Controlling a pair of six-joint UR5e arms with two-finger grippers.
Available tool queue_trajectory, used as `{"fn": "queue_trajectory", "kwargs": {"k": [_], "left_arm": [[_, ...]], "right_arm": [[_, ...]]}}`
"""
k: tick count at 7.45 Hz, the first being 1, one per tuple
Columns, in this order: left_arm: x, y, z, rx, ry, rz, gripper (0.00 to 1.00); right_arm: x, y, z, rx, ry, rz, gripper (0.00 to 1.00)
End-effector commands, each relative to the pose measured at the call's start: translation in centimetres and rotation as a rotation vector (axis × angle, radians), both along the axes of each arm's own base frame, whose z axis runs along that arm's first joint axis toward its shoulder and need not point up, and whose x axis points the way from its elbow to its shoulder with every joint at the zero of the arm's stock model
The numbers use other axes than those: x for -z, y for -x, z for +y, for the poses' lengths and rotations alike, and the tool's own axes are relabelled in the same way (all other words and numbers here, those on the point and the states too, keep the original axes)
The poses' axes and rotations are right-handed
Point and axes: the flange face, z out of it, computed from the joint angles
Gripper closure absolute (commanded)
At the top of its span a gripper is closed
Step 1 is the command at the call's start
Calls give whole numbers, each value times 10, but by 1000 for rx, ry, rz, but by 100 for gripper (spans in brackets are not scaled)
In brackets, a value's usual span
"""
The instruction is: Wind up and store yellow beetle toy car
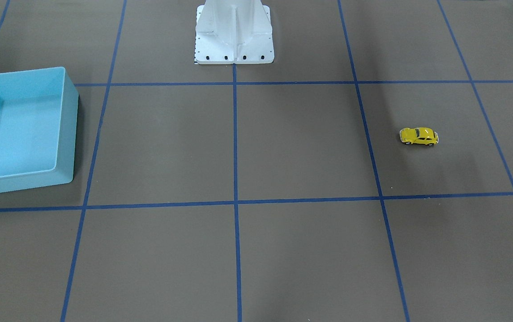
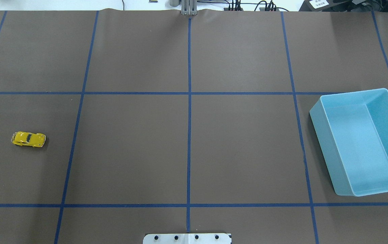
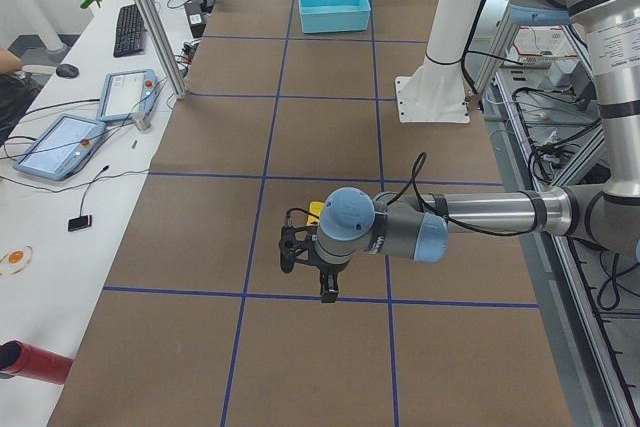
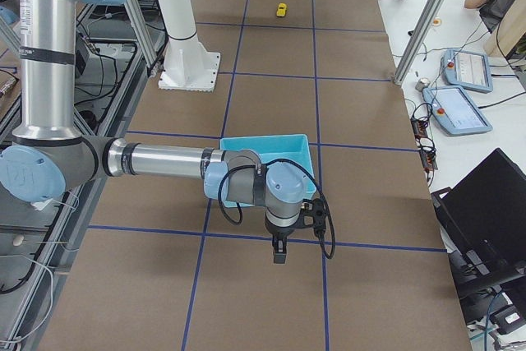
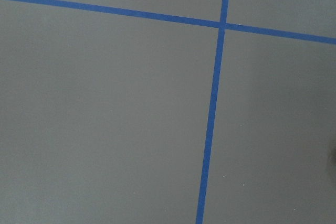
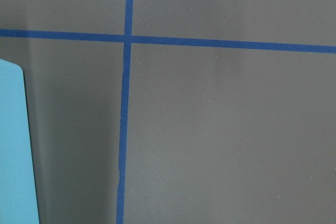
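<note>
The yellow beetle toy car stands on its wheels on the brown table, on my left side; it also shows in the front view and far off in the right side view. In the left side view only a yellow sliver of it shows behind my left wrist. My left gripper hangs high above the table near the car, seen only from the side, so I cannot tell if it is open. My right gripper hangs beside the light blue bin; I cannot tell its state either. The left wrist view shows only table; the right one also shows an edge of the bin.
The bin is empty and sits at my right side. The white robot base stands at the table's middle edge. Blue tape lines grid the brown mat. Tablets and a keyboard lie on the side bench.
</note>
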Motion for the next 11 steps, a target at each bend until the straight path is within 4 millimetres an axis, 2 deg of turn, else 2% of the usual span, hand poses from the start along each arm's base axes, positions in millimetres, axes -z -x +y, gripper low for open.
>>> {"fn": "queue_trajectory", "kwargs": {"k": [1,2,3,5,6,7,8,9,10,11], "left_arm": [[-2,-11,-8,-202,-279,-72,0],[-14,-13,-17,-326,-436,-110,0],[-27,-25,-16,-457,-638,-144,0],[-23,-38,-21,-495,-700,-142,0],[-15,-88,-34,-615,-684,-116,0],[-9,-106,-48,-664,-637,-130,0],[-4,-139,-45,-738,-663,-102,0],[21,-168,-42,-792,-735,-103,0],[46,-182,-39,-812,-838,-102,0],[75,-224,-24,-872,-1054,-56,0]], "right_arm": [[0,0,0,0,1,-2,1],[4,0,-4,0,-9,-1,1],[2,0,-3,1,-7,-1,1],[-3,0,1,2,4,1,1],[-5,0,1,2,7,1,1],[-3,0,0,2,3,1,1],[-3,0,0,5,1,1,1],[-1,0,-1,6,-3,1,1],[-3,0,-1,6,0,1,1],[-2,0,-1,6,-2,1,1]]}}
